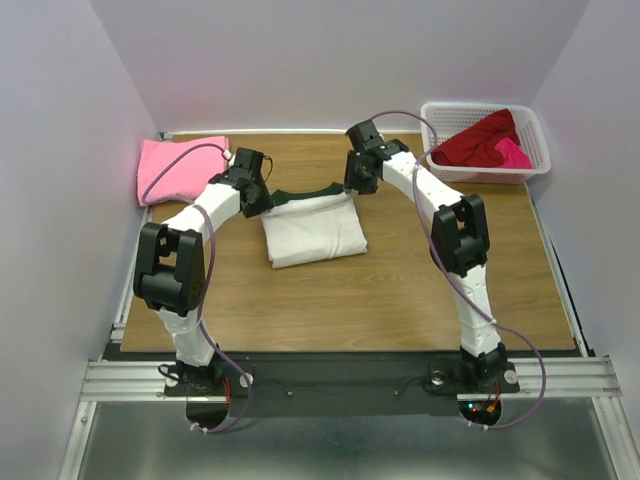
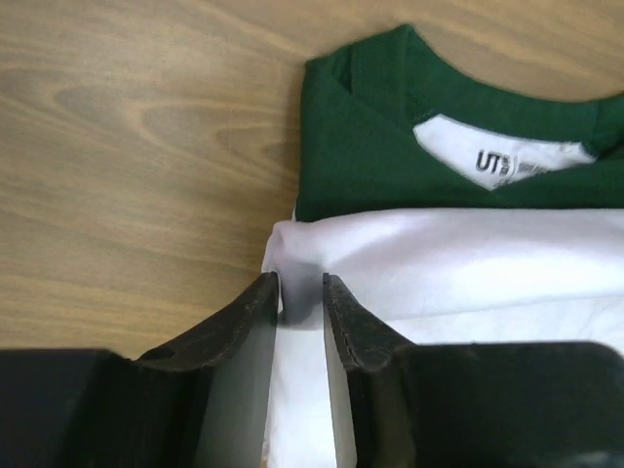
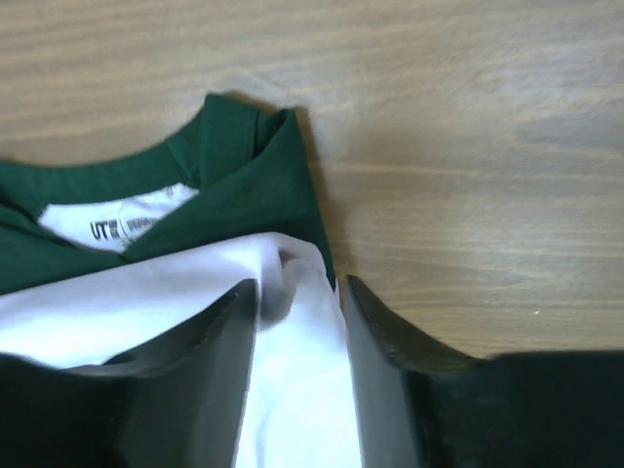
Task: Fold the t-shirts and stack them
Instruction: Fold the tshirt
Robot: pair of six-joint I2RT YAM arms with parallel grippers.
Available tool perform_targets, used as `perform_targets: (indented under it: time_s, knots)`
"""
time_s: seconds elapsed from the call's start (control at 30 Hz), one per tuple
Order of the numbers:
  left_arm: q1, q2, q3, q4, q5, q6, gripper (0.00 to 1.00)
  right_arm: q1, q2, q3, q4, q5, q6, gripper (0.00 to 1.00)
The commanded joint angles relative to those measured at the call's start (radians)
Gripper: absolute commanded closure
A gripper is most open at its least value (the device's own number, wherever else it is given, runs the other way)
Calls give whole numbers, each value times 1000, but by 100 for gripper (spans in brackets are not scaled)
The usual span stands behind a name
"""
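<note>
**Task status: fold and stack**

1. Check the table (image 1: 400, 300). One garment lies at mid-table, one at the far left corner, and the remainder at the far right.
2. Check the white t-shirt (image 1: 315, 235). It lies at the centre as a compact rectangle with its dark green collar toward the far edge. Judge its fold complete or nearly so. It is not yet on a stack.
3. Check the pink t-shirt (image 1: 175, 168). It rests at the far left corner, gathered into a rough pad, well apart from the white one. Treat this as the probable stack location.
4. Check the basket (image 1: 540, 130). It holds the dark red t-shirt (image 1: 480, 140) and the magenta t-shirt (image 1: 513, 153), both crumpled and unfolded. At least these two are left to do.
5. Check the left gripper (image 2: 300, 288). Its jaws stand partly open astride the far left corner of the white t-shirt. A ridge of cloth lies between them and does not look clamped.
6. Check the right gripper (image 3: 300, 292). Its jaws stand partly open astride the far right corner, with the cloth lying slack in the gap.
7. Note the collar label (image 2: 517, 161), face up between the two grippers.
</note>
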Motion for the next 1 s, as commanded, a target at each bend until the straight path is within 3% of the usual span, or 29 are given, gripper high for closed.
perform_targets:
  time_s: [0.0,0.1,0.27,0.33,0.43,0.47,0.5,0.57,0.73,0.97]
  knots:
    - [13,-29,78,55,27,22,45,-14,-38,48,78,34,4,47]
    - [14,-113,75,81,18,45,29,-14,-121,4,127,-2,-40,41]
    - [14,-247,3,104,33,76,26,-14,-227,-126,202,-124,-106,41]
    - [13,-302,-74,141,59,93,32,-14,-251,-176,254,-208,-126,41]
    - [13,-325,-164,205,111,105,49,-14,-265,-274,343,-340,-148,46]
    - [13,-318,-175,216,127,108,54,-14,-256,-280,362,-370,-149,49]
    - [13,-307,-184,228,163,111,66,-14,-232,-286,397,-404,-152,52]
    - [13,-250,-181,259,188,111,75,-13,-196,-263,418,-452,-152,56]
    - [13,-74,-76,266,139,143,82,-17,-51,-168,428,-438,-168,64]
    - [13,132,76,283,129,177,82,-65,61,-108,464,-412,-129,66]
